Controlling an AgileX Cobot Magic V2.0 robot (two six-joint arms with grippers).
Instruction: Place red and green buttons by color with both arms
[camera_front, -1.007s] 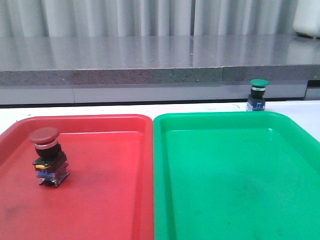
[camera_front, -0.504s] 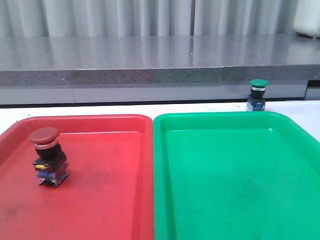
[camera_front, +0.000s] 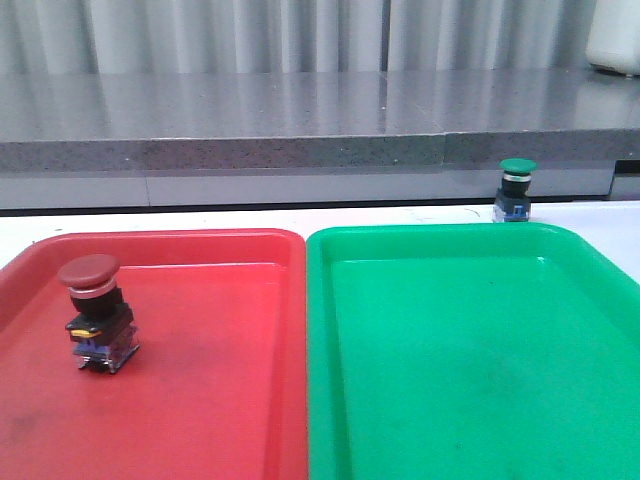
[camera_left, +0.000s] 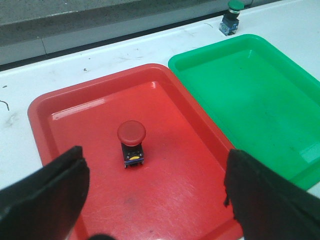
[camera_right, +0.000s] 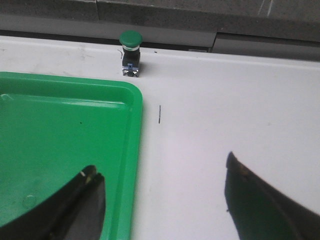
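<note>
Jaws of both grippers gape empty: red button (camera_front: 97, 312) sits sorted in the red tray (camera_front: 230, 400) at lower left, green button (camera_front: 516, 189) waits on the worktop (camera_right: 225, 115) beyond the green tray (camera_front: 470, 380).

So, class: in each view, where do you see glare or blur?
Front view: pale glare streaks on the red tray, and the green button looks soft. Left wrist view: a glare patch on the red tray's floor; the fingers are blurred. Right wrist view: fingers blurred, green tray streaked with glare.
</note>
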